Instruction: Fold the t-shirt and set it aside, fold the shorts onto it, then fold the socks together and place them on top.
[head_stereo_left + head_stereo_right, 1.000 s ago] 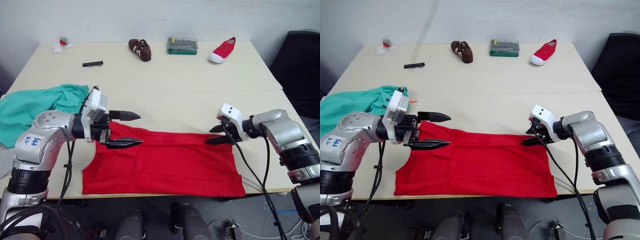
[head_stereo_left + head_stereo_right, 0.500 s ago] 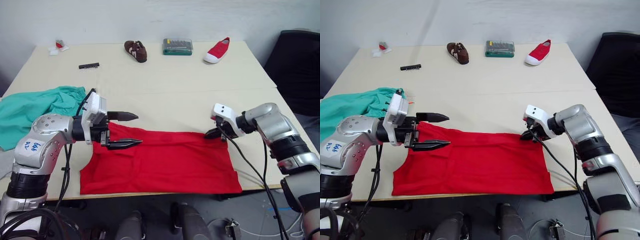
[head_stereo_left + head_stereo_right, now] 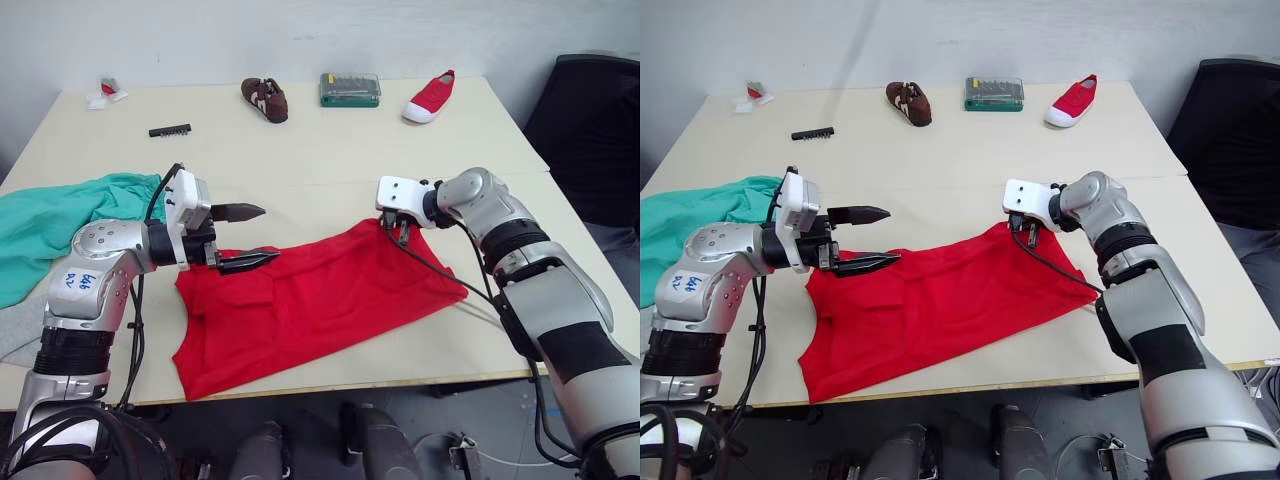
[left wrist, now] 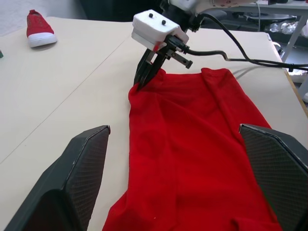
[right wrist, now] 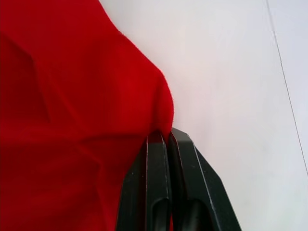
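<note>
In the lower middle of the frame the t-shirt (image 3: 310,305) lies on the table (image 3: 330,150), its long axis running slantwise from lower left up to the right. The left gripper (image 3: 248,236) reaches in level from the left over the shirt's upper left edge, jaws spread wide and holding nothing, with blue handwriting on that arm's shell too small to read. The right gripper (image 3: 1028,235) bends inward and points down, jaws pinched tight on the shirt's peaked far edge, while the shorts (image 3: 60,215) lie at the left edge.

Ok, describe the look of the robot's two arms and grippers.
Both arms are jointed silver-grey metal shells with black bands. The left arm carries a white sticker with blue handwriting. Each wrist has a white box, and black cables hang from both. The left gripper and the right gripper each have two black, pointed fingers.
</note>
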Available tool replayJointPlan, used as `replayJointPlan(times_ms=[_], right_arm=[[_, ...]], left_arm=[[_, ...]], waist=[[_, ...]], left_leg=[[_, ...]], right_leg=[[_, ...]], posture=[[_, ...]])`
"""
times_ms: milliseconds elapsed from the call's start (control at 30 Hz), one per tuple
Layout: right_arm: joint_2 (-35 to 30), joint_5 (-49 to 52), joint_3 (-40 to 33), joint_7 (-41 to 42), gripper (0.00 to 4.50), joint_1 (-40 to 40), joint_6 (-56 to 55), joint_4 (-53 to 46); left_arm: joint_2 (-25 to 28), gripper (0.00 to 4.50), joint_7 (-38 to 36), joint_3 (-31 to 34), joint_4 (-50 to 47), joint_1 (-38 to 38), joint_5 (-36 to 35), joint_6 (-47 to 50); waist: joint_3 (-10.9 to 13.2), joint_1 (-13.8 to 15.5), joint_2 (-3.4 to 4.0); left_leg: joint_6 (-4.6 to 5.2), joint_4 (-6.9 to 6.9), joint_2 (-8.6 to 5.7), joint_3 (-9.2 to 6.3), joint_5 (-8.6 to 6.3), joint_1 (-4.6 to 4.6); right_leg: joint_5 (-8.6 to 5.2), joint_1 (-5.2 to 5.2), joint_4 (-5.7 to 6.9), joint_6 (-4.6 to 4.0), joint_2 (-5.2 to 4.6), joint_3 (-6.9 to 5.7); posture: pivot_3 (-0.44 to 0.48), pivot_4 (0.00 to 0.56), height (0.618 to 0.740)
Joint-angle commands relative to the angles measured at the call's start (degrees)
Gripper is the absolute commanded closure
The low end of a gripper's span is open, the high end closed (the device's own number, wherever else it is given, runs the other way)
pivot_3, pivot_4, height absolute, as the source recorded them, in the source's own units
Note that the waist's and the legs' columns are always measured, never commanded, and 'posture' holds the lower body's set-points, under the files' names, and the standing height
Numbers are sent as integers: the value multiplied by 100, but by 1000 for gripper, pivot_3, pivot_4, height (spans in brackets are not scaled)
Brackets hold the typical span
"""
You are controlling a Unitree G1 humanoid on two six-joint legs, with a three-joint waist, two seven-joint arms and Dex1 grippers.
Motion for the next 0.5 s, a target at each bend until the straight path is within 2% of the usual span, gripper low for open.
replayJointPlan(times_ms=[33,67,167,300,367,433,500], right_arm=[[-46,-96,-212,-419,4484,-190,-51,58],[-69,-74,-275,-451,4484,-178,-22,65],[-193,38,-506,-339,3843,-150,94,27],[-674,370,-1027,-347,2519,-42,333,-512],[-1104,874,-1496,200,1809,595,1450,-1949],[-1479,1379,-1984,470,1044,1482,3100,-3939],[-1793,1874,-2630,409,440,2614,5315,-6362]], left_arm=[[-35,0,21,77,10,-152,54,-140],[-39,0,14,76,40,-163,65,-146],[27,0,-127,35,198,-187,105,-80],[94,0,-473,-178,1041,-534,461,-409],[84,0,-686,-338,1715,-873,703,-666],[54,0,-874,-483,2366,-1205,947,-950],[-52,0,-996,-670,3220,-1670,1282,-1317]], waist=[[0,0,0],[0,0,0],[0,1,0],[3,27,5],[3,55,5],[2,105,4],[2,181,4]], left_leg=[[0,0,0,0,0,0],[0,1,0,0,0,0],[-1,2,0,0,1,1],[-2,2,-1,0,3,3],[-2,4,-1,-1,3,3],[1,5,0,-14,2,-1],[4,4,1,-15,-2,-6]], right_leg=[[0,0,0,0,0,0],[0,0,1,0,-1,0],[0,0,5,0,-1,0],[0,0,9,0,0,-1],[0,0,8,0,0,-4],[0,6,4,1,0,-17],[0,5,0,1,0,-20]], posture=[[0,150,740],[0,150,740],[0,150,740],[0,150,740],[0,150,740],[0,150,740],[0,150,740]])
